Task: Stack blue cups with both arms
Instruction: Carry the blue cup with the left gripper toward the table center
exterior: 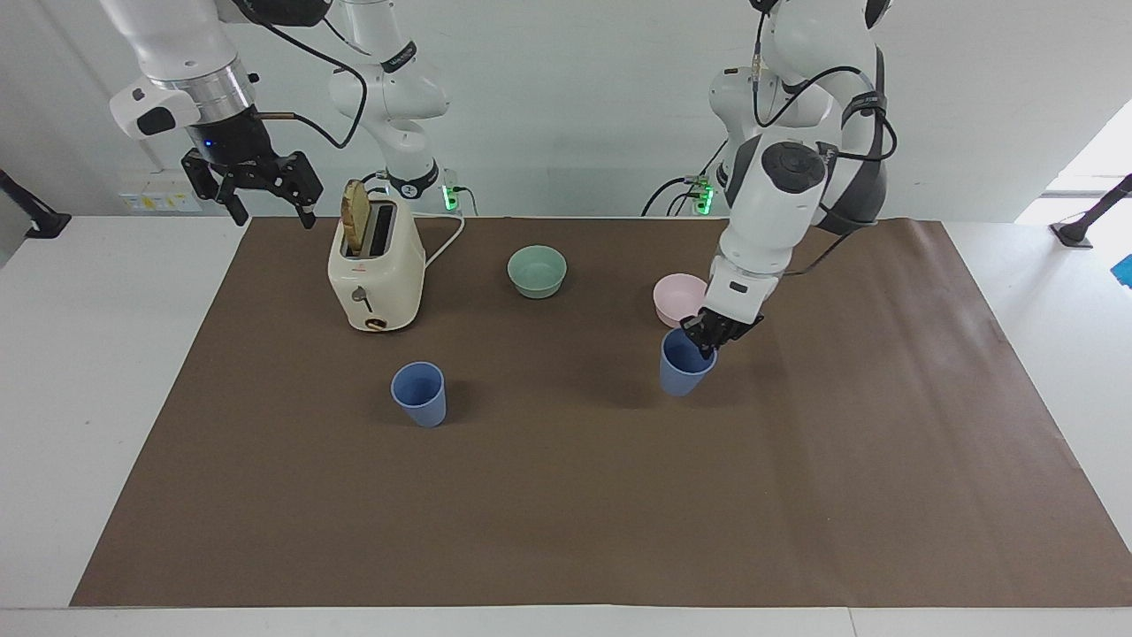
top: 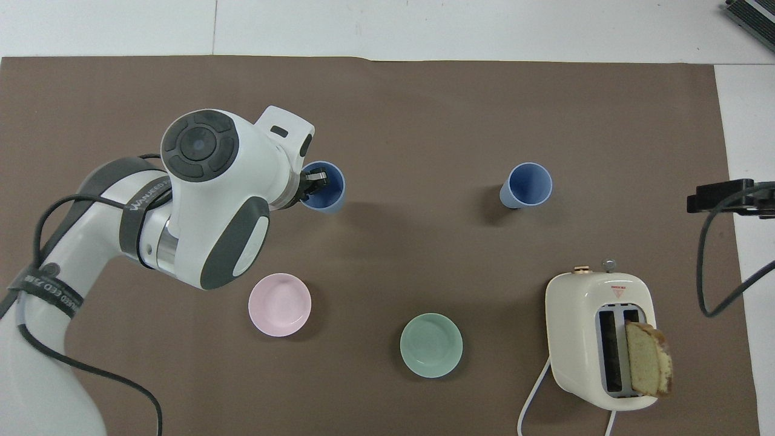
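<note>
Fingers [exterior: 705,341] of left end effector [exterior: 707,338] pinch carried cup's [exterior: 684,367] rim — airborne.

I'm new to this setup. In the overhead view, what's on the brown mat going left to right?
Pink bowl → held blue cup → green bowl → standing blue cup → toaster.

I can partly read white lettering, "WANJEED", on the black band [top: 140,206] around my left arm [top: 91,260]. The toaster's [top: 596,339] red label is unreadable.
</note>
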